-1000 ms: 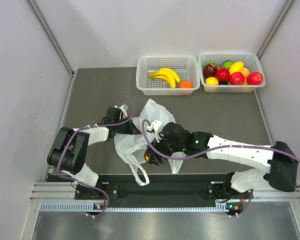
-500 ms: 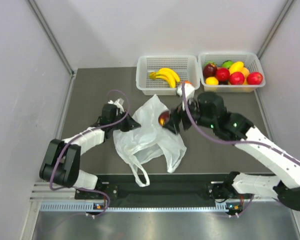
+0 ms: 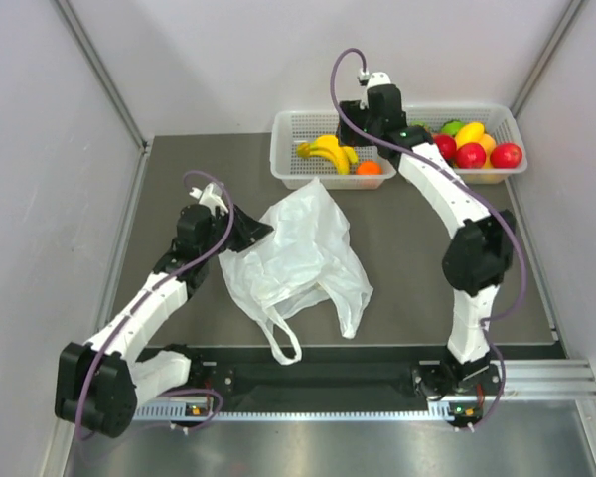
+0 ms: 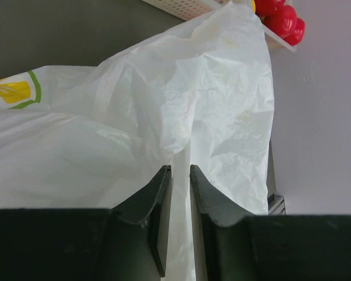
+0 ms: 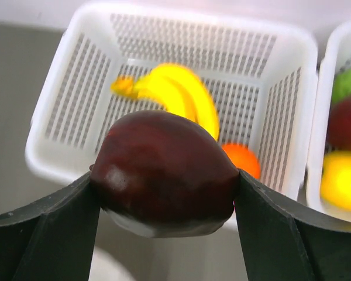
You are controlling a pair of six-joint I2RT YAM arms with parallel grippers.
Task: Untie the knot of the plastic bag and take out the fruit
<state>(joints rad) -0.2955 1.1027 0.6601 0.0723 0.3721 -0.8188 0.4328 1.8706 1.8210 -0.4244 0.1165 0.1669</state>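
Observation:
The white plastic bag (image 3: 298, 253) lies crumpled and open on the dark table, handles toward the near edge. My left gripper (image 3: 266, 231) is opening slightly on a fold at the bag's left edge; the left wrist view shows the film (image 4: 199, 99) between its jaws (image 4: 180, 171). My right gripper (image 3: 366, 132) hovers over the left white basket (image 3: 283, 169), shut on the dark red-purple fruit (image 5: 167, 172). The bananas (image 3: 330, 151) and the small orange fruit (image 3: 369, 168) lie in that basket, also seen in the right wrist view as bananas (image 5: 178, 93) and orange fruit (image 5: 243, 159).
A second white basket (image 3: 512, 167) at the back right holds a heap of red, yellow and green fruit (image 3: 467, 147). Its edge shows in the right wrist view (image 5: 322, 134). Grey walls close in the table on three sides.
My right arm has swung from the bag up to the left basket, carrying the dark red fruit. My left gripper has risen at the bag's edge; the bag lies much as before.

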